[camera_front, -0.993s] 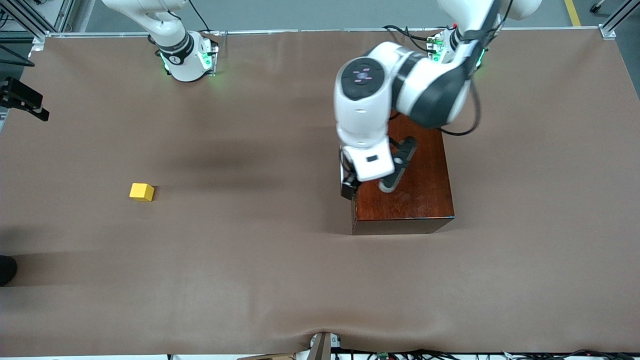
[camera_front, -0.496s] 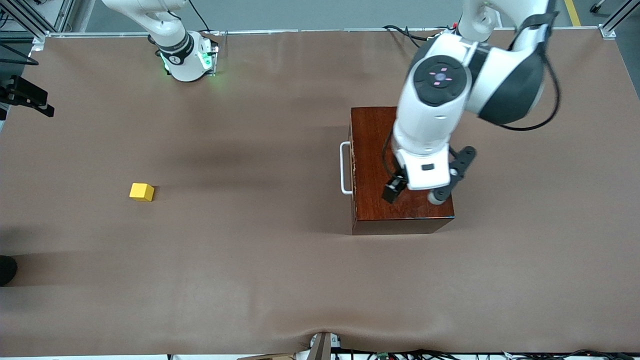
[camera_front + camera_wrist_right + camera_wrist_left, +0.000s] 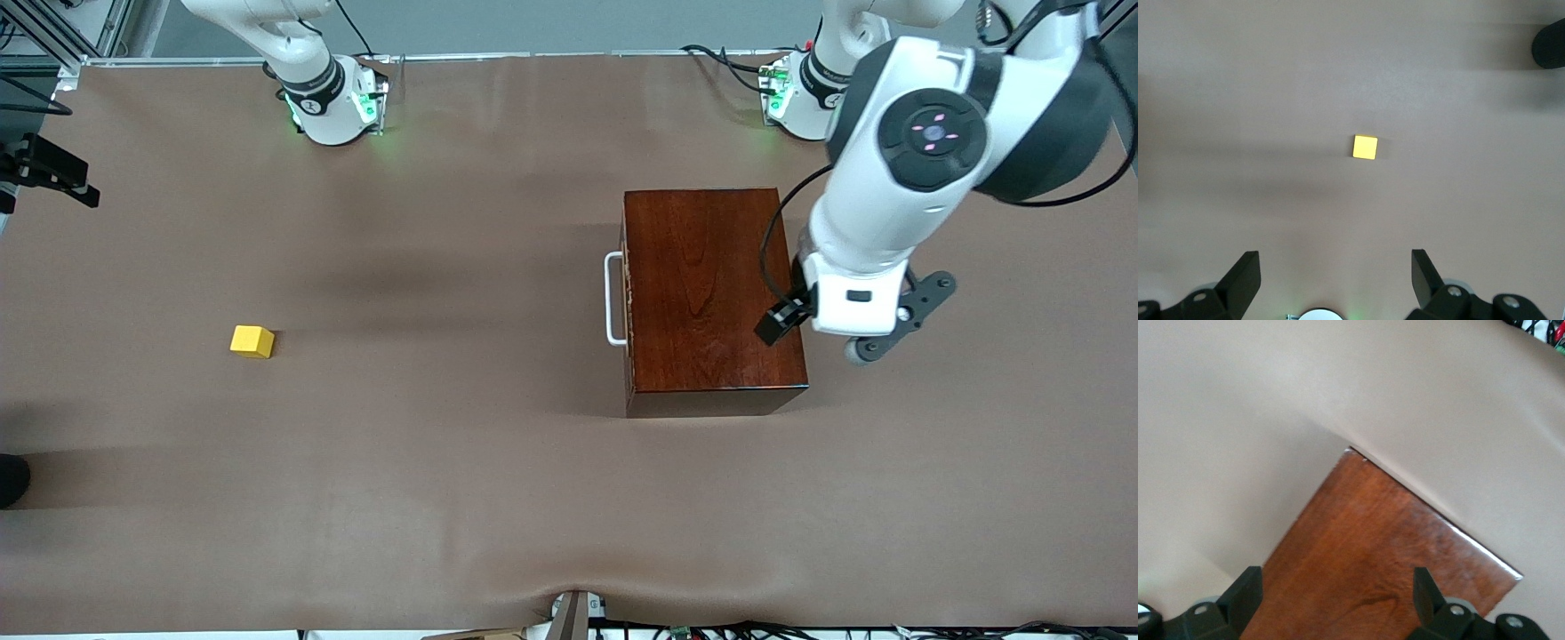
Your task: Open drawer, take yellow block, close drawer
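A closed drawer (image 3: 628,298) sits in a glossy reddish-brown wooden box (image 3: 711,293) right of centre in the front view, its white U-shaped bar handle (image 3: 613,298) facing the right arm's end of the table. The yellow block (image 3: 252,341) lies on the brown table cover (image 3: 444,462) at the middle left of that frame, well apart from the box. The left gripper (image 3: 1338,597) hangs over the box's edge toward the left arm's end, fingers spread wide and holding nothing. The right gripper (image 3: 1336,277), partly visible at the front frame's left edge, looks down on the block from high above, its fingers also wide apart and empty. The block looks light, rigid and square-edged, likely an easy pinch across two flat opposite faces, taken from above. The drawer is probably stiffer work: the bar handle is the only evident hold, thin and smooth, best grasped at its middle and pulled straight, since the polished box may slide on the cover.
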Motion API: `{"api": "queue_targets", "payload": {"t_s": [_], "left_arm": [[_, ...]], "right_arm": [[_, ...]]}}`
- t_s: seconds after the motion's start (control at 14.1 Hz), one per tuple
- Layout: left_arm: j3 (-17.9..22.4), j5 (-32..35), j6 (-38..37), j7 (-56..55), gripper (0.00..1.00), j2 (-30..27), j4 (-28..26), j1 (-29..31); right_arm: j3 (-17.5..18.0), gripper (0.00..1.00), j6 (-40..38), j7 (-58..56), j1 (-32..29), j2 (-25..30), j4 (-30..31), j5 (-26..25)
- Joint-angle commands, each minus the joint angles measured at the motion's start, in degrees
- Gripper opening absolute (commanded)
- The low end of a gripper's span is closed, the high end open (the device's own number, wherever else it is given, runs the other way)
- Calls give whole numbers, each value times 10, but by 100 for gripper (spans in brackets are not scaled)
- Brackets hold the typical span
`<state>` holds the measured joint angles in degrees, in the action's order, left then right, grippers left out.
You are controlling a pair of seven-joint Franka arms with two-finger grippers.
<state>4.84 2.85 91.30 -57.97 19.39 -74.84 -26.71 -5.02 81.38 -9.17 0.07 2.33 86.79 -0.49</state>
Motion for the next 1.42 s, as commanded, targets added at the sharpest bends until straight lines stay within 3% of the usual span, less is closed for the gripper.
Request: {"api": "queue_targets", "payload": {"t_s": [0.0,0.28,0.78,1.35], "left_arm": [[-3,-8,3,67,100,-58,-69,19],[-3,-1,3,164,100,-95,-112,46],[-4,-1,-6,383,100,-140,-136,105],[-3,-4,-26,486,100,-162,-135,138]], "right_arm": [[1,100,-13,19,0,-3,-10,6],[2,100,-22,19,2,-3,-9,6],[3,100,-20,19,5,-3,-8,8],[3,100,-19,19,5,-3,-9,13]]}}
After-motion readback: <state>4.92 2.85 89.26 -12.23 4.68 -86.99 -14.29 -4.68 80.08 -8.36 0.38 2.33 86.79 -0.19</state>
